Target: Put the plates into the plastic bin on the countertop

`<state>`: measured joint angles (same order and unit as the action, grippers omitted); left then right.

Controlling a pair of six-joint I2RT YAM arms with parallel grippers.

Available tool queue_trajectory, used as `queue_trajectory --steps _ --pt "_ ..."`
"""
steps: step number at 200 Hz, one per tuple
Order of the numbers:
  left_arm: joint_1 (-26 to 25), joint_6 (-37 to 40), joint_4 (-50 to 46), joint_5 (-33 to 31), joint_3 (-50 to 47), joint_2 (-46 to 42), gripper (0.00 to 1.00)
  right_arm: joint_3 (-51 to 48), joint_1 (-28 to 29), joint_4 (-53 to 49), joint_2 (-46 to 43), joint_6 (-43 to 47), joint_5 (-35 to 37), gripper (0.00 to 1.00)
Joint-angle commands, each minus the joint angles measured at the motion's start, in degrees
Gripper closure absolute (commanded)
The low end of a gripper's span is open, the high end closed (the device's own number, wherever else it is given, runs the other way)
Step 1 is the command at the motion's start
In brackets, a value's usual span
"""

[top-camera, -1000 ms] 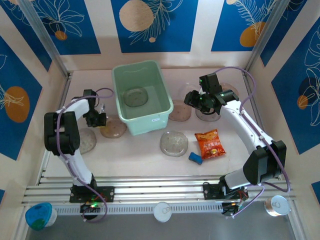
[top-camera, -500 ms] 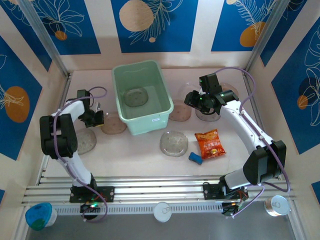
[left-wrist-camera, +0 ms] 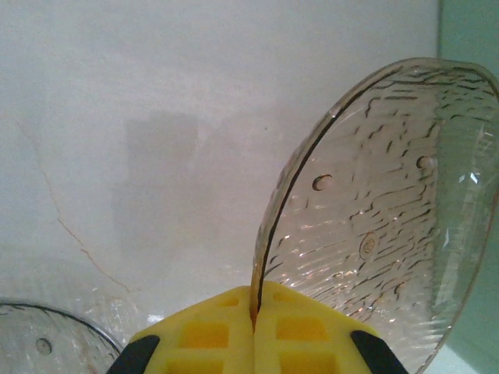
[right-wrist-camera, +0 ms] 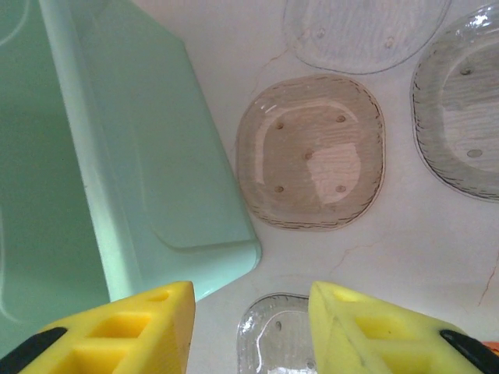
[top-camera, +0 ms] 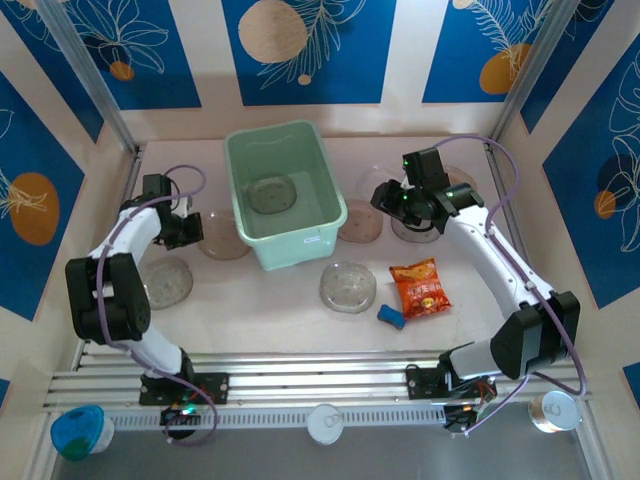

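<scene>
Mint-green plastic, smooth with a rolled rim, forms the plastic bin in the middle of the countertop in the top view. One smoky plate lies flat on the bin's floor. The left arm folds up from its base and reaches in from the bin's left. The left gripper is clamped on the rim of the held plate, which lies between the gripper and the bin's left wall. The right arm arches high on the bin's right, and the right gripper hangs above a brown plate just beside the bin. A clear plate lies in front of the bin's near right corner, with an orange snack packet further right.

In the left wrist view, the yellow fingers press together on the edge of the held plate. It is translucent and ripple-textured with small round dimples, and it stands tilted up from the pads. A strip of the bin shows just beyond it.

In the right wrist view, the right gripper has its yellow fingers apart with nothing between them. It points down at the bin's corner. The brown plate, rounded-square and glossy, lies flat just right of the bin, close against its wall.
</scene>
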<state>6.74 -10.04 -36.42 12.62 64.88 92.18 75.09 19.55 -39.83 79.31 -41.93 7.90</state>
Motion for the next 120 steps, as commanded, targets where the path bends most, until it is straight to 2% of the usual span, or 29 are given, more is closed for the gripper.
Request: queue_trajectory --steps 1,39,80,120 --pt "0.8 -2.7 0.8 0.6 -0.7 -4.4 1.00 0.1 0.5 -0.2 -2.4 -1.2 0.0 0.56" --pt "0.8 -4.2 0.4 -3.5 0.0 -10.3 1.00 -0.5 1.4 -0.7 -4.4 -2.8 1.2 0.58" --pt "0.8 -2.2 -2.3 -8.5 4.8 -16.0 1.00 -0.2 3.1 -0.8 -5.9 -4.5 4.1 0.58" --pt "0.8 -3.8 0.0 -9.7 7.2 -20.3 1.00 2.0 4.1 1.2 -6.3 -6.5 4.1 0.58"
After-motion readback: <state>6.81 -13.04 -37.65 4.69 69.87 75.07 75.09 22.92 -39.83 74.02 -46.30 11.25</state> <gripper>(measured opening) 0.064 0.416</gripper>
